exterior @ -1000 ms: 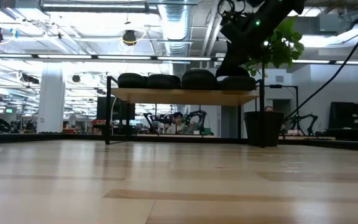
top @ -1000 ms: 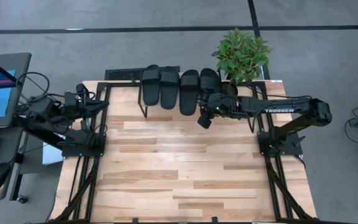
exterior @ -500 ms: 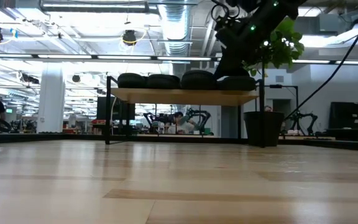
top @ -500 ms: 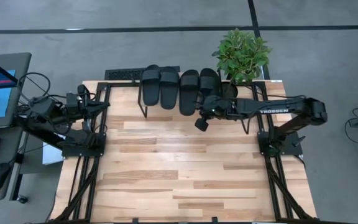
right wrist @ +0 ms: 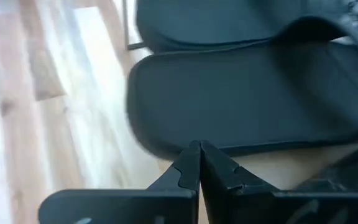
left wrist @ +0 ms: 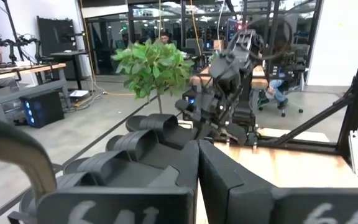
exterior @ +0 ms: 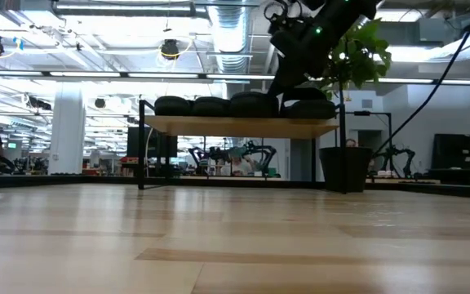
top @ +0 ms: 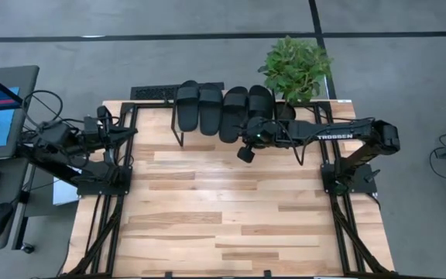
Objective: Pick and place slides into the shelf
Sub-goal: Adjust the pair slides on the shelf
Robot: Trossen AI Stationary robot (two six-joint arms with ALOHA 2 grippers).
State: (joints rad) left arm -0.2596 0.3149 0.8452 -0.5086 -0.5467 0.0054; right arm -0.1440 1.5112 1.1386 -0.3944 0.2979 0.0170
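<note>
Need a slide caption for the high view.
Four slides on the shelf; shut right gripper beside them, left gripper parked.

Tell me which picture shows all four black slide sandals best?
The high view: all four matte black slide sandals lie side by side on the shelf. The low view shows only their ends; the left wrist view overlaps them; the right wrist view shows two.

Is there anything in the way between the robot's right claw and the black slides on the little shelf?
Nothing visible is in the way. The right gripper, shut, hangs at the near ends of the slides, which lie side by side on the shelf. In the right wrist view, a slide's sole lies just ahead of the fingertips.
</note>
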